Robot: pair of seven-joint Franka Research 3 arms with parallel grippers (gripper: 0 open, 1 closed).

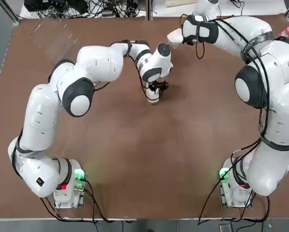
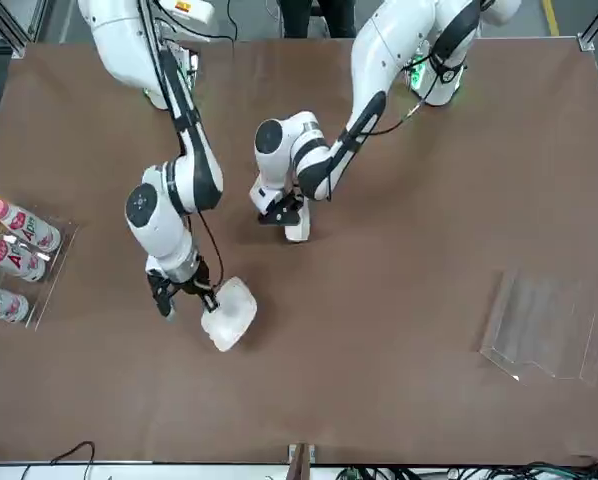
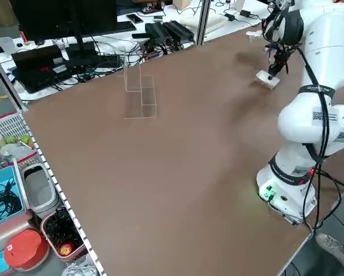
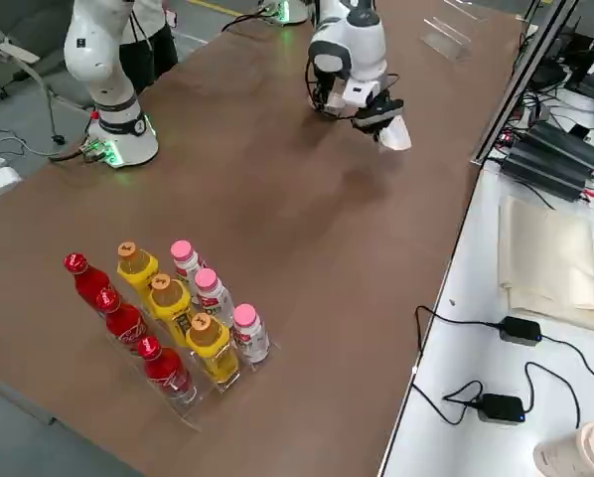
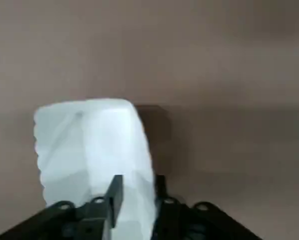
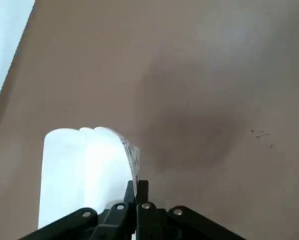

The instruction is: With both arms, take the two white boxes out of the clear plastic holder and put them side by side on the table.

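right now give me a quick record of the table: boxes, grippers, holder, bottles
left gripper: over mid-table, fingers apart
box at left gripper: white box, one edge between the fingers; table contact unclear
right gripper: toward the far edge, shut on a white box
box at right gripper: white box, held by its edge
clear plastic holder: far left, no white box in it
bottles: far right, in a clear rack
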